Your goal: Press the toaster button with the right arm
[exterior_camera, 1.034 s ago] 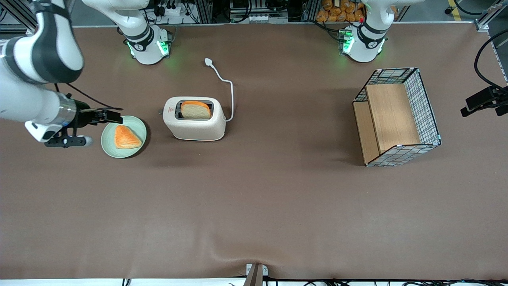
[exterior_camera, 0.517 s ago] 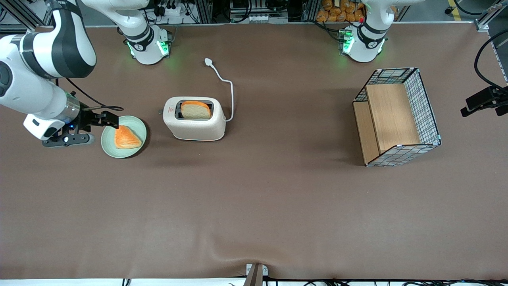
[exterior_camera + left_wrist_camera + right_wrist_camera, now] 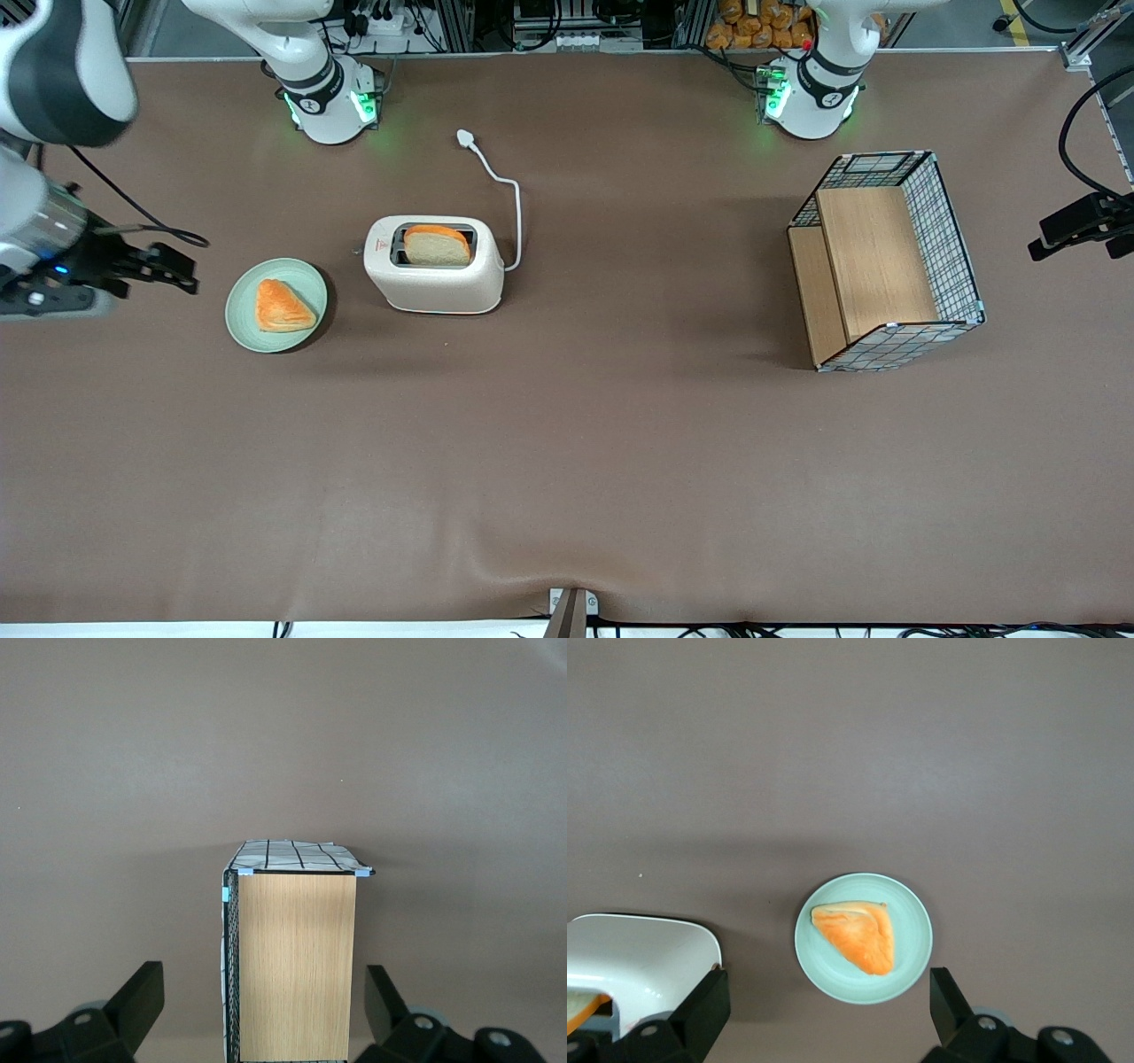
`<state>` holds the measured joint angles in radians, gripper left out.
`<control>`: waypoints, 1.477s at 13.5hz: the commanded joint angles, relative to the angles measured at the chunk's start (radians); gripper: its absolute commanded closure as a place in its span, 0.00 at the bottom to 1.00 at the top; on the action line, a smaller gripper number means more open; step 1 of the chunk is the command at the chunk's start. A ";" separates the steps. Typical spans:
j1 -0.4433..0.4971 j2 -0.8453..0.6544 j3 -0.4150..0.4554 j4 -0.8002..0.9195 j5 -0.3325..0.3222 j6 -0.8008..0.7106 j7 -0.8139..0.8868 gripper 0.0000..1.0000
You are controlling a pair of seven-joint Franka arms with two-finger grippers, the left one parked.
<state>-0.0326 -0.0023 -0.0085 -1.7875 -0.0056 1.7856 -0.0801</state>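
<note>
toaster (image 3: pixel 434 266): smooth cream plastic, faint sheen
gripper (image 3: pixel 182 273): matt black plastic, above the cloth near the plate
plate (image 3: pixel 239 310): smooth pale green glaze
table cover (image 3: pixel 567 461): matt brown cloth
crate (image 3: pixel 886 261): wire mesh, wood boards

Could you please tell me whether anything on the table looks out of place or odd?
The toaster holds a bread slice, yet its cord lies unplugged on the table. The open gripper hovers beside the green plate.

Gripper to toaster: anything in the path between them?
Yes. In the front view, the green plate with a pastry lies between the open gripper, at the working arm's end, and the toaster.
</note>
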 commanded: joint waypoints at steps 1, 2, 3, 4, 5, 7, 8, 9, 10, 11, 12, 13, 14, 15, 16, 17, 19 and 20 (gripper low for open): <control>-0.003 -0.007 -0.010 0.109 -0.004 -0.133 0.040 0.00; 0.000 -0.007 -0.010 0.146 -0.004 -0.184 0.081 0.00; 0.005 -0.007 -0.010 0.180 -0.004 -0.224 0.114 0.00; 0.007 -0.004 -0.010 0.212 -0.004 -0.256 0.135 0.00; 0.005 -0.002 -0.005 0.230 -0.001 -0.270 0.149 0.00; 0.004 -0.005 -0.004 0.232 0.044 -0.273 0.157 0.00; 0.003 -0.005 -0.005 0.232 0.059 -0.272 0.157 0.00; 0.002 -0.005 -0.007 0.231 0.059 -0.272 0.157 0.00; 0.000 -0.005 -0.007 0.231 0.058 -0.275 0.160 0.00; 0.000 -0.004 -0.007 0.231 0.055 -0.276 0.169 0.00; -0.001 -0.004 -0.007 0.231 0.052 -0.279 0.183 0.00; -0.001 -0.002 -0.007 0.232 0.049 -0.293 0.186 0.00; -0.001 -0.004 -0.007 0.234 0.044 -0.295 0.184 0.00; -0.001 -0.004 -0.007 0.234 0.044 -0.295 0.183 0.00; -0.001 -0.004 -0.007 0.235 0.044 -0.293 0.181 0.00; -0.001 -0.002 -0.007 0.247 0.044 -0.293 0.181 0.00; 0.002 0.001 -0.007 0.261 0.042 -0.295 0.181 0.00; 0.000 0.001 -0.007 0.261 0.041 -0.293 0.180 0.00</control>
<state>-0.0293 -0.0119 -0.0175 -1.5568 0.0344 1.5085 0.0872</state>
